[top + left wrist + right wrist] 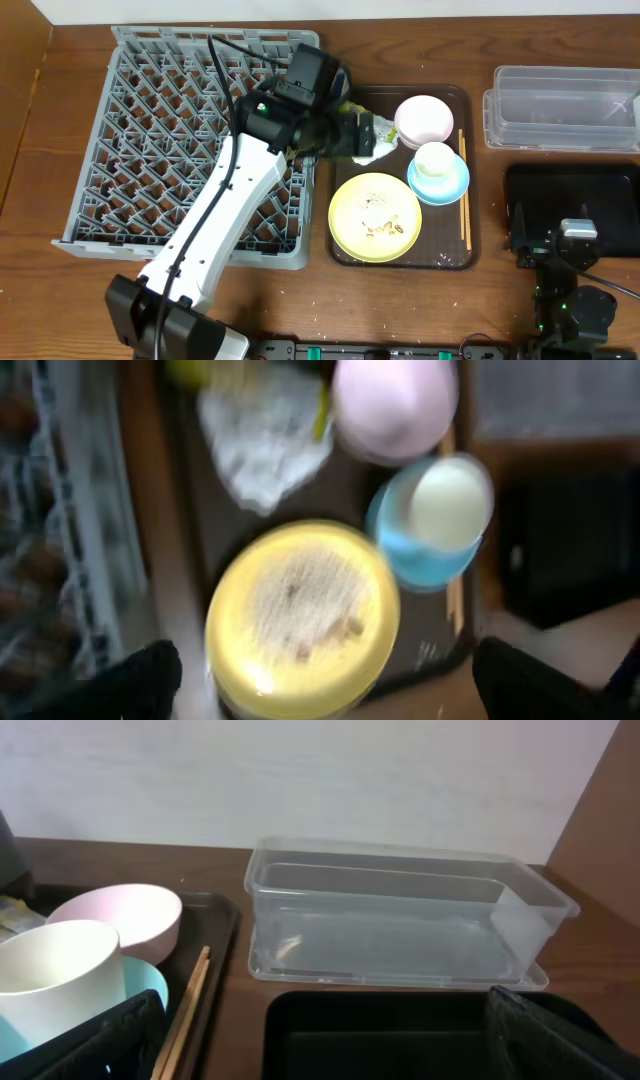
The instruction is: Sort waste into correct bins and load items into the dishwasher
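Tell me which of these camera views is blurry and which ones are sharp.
Left wrist view: heavily blurred, the yellow plate and pink bowl smeared with soft edges. Overhead view: sharp, the dish rack lattice crisp, lighting even. Right wrist view: sharp on the clear tub, its edges well defined.

Your serving tray [440, 232] lies between the dish rack [150, 150], left, and the plastic tub [565, 105], right; the shallow bin [558, 190] sits before the tub.

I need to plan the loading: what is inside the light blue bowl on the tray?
A small pale cup stands upright inside the light blue bowl. The cup covers the bowl's bottom, so anything under it cannot be seen.
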Robot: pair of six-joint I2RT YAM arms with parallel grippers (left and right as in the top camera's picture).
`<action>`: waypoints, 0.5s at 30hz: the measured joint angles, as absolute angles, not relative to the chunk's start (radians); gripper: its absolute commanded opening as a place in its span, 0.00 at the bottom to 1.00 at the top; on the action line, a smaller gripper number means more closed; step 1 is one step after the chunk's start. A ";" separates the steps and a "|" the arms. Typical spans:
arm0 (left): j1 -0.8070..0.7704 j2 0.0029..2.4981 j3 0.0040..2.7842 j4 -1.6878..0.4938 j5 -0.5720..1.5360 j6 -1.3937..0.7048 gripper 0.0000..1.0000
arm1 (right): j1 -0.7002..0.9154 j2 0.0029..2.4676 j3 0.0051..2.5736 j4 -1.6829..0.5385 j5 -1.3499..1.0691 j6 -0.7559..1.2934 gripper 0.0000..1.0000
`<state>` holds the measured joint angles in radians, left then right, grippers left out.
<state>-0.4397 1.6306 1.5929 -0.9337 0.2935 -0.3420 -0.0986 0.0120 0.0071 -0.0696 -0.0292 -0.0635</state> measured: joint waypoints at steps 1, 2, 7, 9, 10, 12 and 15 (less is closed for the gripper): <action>-0.440 1.631 1.592 -0.899 0.294 -0.343 0.94 | -0.099 0.012 0.007 -0.070 -0.029 -0.064 0.99; -0.440 1.631 1.591 -0.869 0.293 -0.344 0.94 | -0.099 0.012 0.007 -0.070 -0.029 -0.064 0.99; -0.441 1.667 1.589 -0.783 0.293 -0.344 0.93 | -0.099 0.012 0.007 -0.070 -0.029 -0.064 0.99; -0.442 1.705 1.588 -0.775 0.293 -0.344 0.93 | -0.099 0.012 0.007 -0.070 -0.029 -0.064 0.99; -0.442 1.721 1.586 -0.773 0.293 -0.344 0.92 | -0.099 0.012 0.007 -0.070 -0.029 -0.064 0.99; -0.442 1.751 1.577 -0.773 0.293 -0.344 0.92 | -0.099 0.012 0.007 -0.070 -0.029 -0.064 0.99; -0.438 1.763 1.569 -0.785 0.293 -0.342 0.90 | -0.099 0.012 0.007 -0.070 -0.029 -0.064 0.99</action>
